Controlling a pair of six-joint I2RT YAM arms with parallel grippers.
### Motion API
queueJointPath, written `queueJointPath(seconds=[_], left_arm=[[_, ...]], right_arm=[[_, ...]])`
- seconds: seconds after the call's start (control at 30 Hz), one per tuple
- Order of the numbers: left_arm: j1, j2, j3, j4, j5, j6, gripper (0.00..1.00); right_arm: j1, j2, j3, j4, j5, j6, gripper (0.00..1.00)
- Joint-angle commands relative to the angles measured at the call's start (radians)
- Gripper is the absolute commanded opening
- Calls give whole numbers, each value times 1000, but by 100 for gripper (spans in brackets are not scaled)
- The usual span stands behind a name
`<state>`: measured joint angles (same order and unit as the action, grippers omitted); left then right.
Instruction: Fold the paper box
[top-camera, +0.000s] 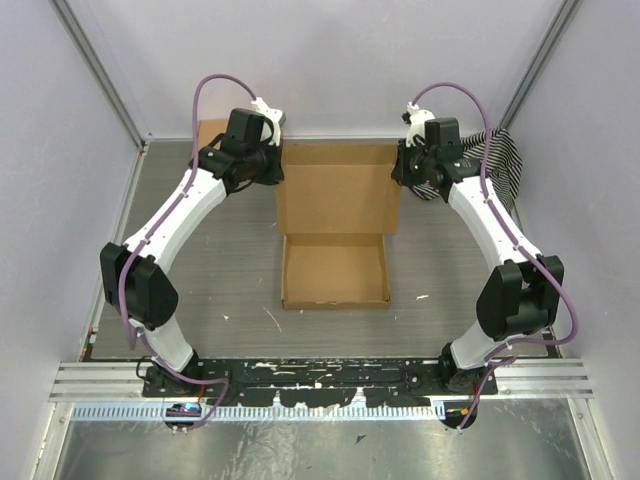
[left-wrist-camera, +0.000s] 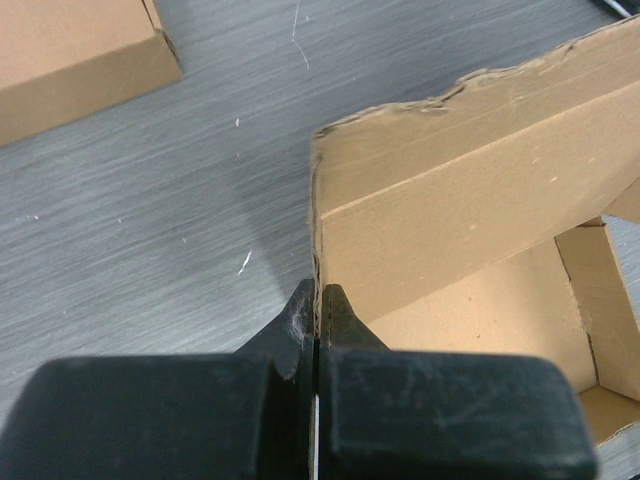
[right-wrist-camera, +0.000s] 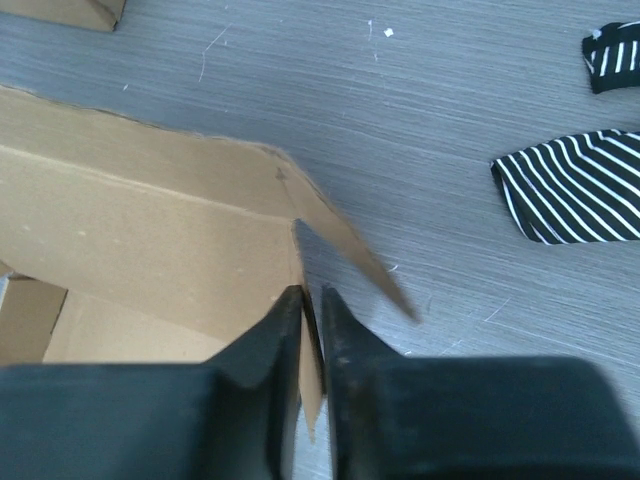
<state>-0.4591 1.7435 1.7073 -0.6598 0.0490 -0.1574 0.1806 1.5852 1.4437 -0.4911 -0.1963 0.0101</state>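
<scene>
The grey counter (top-camera: 230, 280) carries the paper box (top-camera: 337, 215) at its middle, between the two arms. It is plain brown corrugated cardboard. The near half is a shallow tray with low walls raised, and the far half is a wider lid panel.

The top view alone shows this whole layout, with the left tool (top-camera: 268, 168) at the lid's far left corner and the right tool (top-camera: 405, 170) at its far right corner.

Only the left wrist view shows the left tool (left-wrist-camera: 318, 300) clamped tight on a ragged-edged flap, with the tray's inside below.

The right wrist view shows the right tool (right-wrist-camera: 312, 300) narrowly parted around a thin side flap. Whether it pinches the flap I cannot tell.

A striped cloth (right-wrist-camera: 575, 190) lies on the counter well apart from the box.
</scene>
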Motion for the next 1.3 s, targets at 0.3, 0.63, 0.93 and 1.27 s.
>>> queueJointPath(seconds=[0.3,0.63,0.93,1.27], left_arm=[[-44,28,123,78,-71,-6,0],[-44,140,280,124,-108,-26,0],[-44,133,200,174,-78,-44,40],[-44,-5,-60,195,-52,-73,40]], right_arm=[[98,44,136,6,282,69,1],[100,26,68,331,522,100,1],[110,-48,-190,637,552,140,5],[130,-203,-416,651,557,198,5]])
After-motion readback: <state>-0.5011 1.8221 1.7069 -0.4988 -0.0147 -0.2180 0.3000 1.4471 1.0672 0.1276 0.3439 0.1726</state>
